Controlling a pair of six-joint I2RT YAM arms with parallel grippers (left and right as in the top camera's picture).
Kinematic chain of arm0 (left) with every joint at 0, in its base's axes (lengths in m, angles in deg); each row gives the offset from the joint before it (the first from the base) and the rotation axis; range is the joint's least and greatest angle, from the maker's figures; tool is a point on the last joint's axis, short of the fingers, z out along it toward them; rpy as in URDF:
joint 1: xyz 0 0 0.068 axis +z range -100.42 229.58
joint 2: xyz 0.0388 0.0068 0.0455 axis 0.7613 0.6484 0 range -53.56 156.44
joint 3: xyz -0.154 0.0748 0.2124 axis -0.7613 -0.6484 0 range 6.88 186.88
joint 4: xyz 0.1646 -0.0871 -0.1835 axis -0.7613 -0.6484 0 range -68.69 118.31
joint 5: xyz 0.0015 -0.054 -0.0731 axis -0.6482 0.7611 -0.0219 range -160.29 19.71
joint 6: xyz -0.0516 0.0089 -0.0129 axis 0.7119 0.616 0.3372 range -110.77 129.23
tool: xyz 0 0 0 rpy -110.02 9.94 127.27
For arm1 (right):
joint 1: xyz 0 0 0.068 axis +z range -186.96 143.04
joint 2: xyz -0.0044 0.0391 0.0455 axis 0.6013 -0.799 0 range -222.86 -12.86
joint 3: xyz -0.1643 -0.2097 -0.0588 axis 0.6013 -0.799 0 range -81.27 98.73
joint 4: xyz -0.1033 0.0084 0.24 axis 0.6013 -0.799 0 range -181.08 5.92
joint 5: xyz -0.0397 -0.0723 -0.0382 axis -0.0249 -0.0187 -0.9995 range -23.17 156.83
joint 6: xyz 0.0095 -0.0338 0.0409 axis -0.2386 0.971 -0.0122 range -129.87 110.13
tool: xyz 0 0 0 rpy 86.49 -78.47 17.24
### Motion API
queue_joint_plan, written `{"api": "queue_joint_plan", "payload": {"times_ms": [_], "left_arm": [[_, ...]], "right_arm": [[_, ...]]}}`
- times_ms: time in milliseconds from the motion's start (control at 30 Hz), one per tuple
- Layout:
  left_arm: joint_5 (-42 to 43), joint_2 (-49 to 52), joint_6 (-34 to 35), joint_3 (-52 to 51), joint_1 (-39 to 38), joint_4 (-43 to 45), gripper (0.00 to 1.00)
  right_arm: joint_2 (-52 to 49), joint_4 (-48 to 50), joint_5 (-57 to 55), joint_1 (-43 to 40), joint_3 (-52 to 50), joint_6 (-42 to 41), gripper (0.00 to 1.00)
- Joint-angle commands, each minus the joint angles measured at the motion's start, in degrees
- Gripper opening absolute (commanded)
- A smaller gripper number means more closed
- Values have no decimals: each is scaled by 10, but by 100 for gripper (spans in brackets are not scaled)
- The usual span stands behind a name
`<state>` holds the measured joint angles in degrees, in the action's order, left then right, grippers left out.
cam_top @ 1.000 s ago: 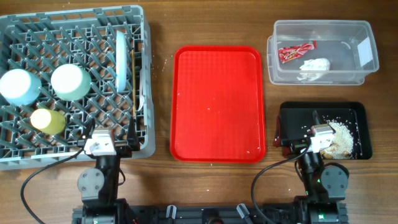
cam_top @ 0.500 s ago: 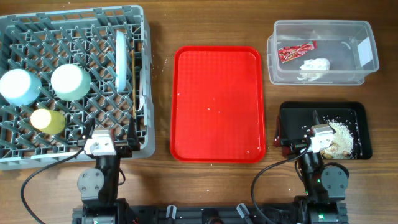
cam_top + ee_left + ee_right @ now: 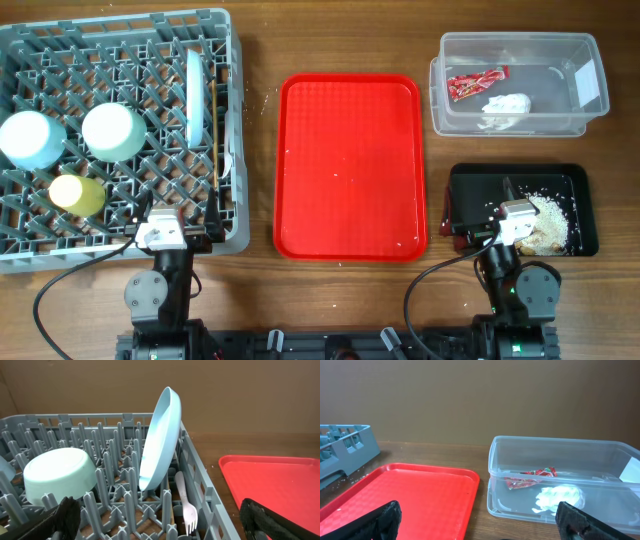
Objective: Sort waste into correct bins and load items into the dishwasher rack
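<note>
The grey dishwasher rack (image 3: 120,18) holds two pale bowls (image 3: 32,138) (image 3: 113,131) upside down, a yellow cup (image 3: 77,193), a pale blue plate (image 3: 160,440) standing on edge and a thin wooden stick (image 3: 213,130). My left gripper (image 3: 162,521) hangs open over the rack's near right corner with nothing in it. The clear tub (image 3: 520,40) contains the red wrapper (image 3: 530,478) and the white scrap (image 3: 559,497). Beige crumbly food (image 3: 545,222) lies in the black tray (image 3: 475,195). My right gripper (image 3: 482,522) stands open and holds nothing above that tray's near edge.
A bare red tray (image 3: 350,165) lies in the middle between the rack and the bins. A white fork (image 3: 187,505) rests inside the rack by its right wall, below the plate. Cables trail from both arms along the table's near edge.
</note>
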<state>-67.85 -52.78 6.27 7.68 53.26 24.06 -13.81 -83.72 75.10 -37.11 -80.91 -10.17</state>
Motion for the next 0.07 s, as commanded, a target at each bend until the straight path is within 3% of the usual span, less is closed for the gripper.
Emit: {"api": "queue_joint_plan", "payload": {"times_ms": [0,33], "left_arm": [[7,-5,-11,-5,-5,0,100],[7,-5,-11,-5,-5,0,100]], "right_arm": [[7,0,-10,1,0,2,100],[7,0,-10,1,0,1,100]]}}
